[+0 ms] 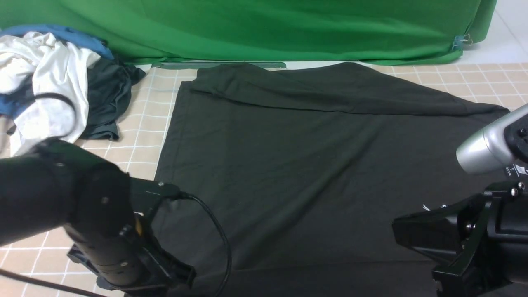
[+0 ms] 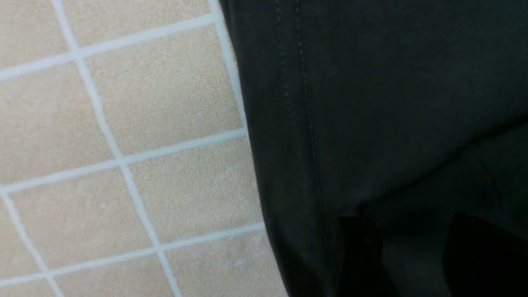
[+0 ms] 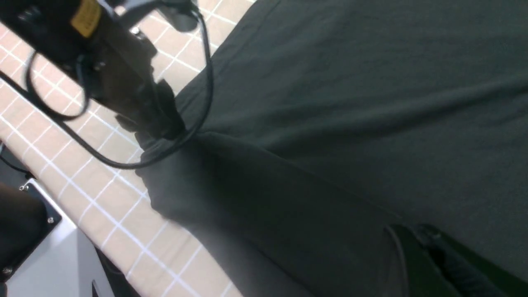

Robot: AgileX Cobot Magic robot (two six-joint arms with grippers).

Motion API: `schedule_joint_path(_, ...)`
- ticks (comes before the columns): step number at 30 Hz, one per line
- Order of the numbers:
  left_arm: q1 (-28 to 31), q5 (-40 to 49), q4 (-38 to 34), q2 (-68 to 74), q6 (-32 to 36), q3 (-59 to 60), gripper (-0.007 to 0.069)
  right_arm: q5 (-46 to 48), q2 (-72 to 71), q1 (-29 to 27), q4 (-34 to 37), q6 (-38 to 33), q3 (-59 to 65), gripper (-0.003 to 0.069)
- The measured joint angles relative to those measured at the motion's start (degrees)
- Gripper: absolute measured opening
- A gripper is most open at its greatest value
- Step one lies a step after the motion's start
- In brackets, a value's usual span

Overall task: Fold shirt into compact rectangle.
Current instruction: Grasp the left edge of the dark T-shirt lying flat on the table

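The charcoal-black shirt (image 1: 288, 165) lies spread over the checked table, its far edge folded over toward me. A speck of white print (image 1: 433, 206) shows beside the right arm. My left gripper (image 1: 175, 274) sits at the shirt's near left corner. In the right wrist view that left gripper (image 3: 163, 126) is opening at the cloth, which lies flat on the table. In the left wrist view the left gripper (image 2: 420, 264) has dark cloth between its fingers (image 2: 359, 255). My right gripper (image 1: 408, 233) is at the near right edge; the right gripper (image 3: 416, 251) hovers closed and empty above the shirt (image 3: 350, 82), a fold line running across the cloth.
A pile of white, blue and dark grey clothes (image 1: 45, 78) lies at the far left. A green backdrop (image 1: 264, 29) hangs behind the table. Beige checked cloth (image 2: 123, 144) shows left of the shirt. The table's near edge (image 3: 103, 243) is close under the left arm, whose cable (image 1: 218, 239) loops over the shirt.
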Motion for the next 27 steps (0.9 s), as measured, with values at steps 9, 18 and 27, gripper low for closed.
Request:
schedule_joint_path(9,0.0,-1.9,-0.1,4.0,0.0,0.0,0.042,0.0,0.0,0.0,-0.1,0.0,0.0,0.0045)
schedule_joint_path(18,0.0,-2.9,-0.3,4.6,0.0,0.0,0.0392,0.0,0.0,0.0,-0.1,-1.3,0.0,0.0045)
schedule_joint_path(27,-0.1,-1.3,-3.7,4.8,5.4,0.0,0.0038,-0.3,0.0,0.0,-0.1,-1.4,0.0,0.0045)
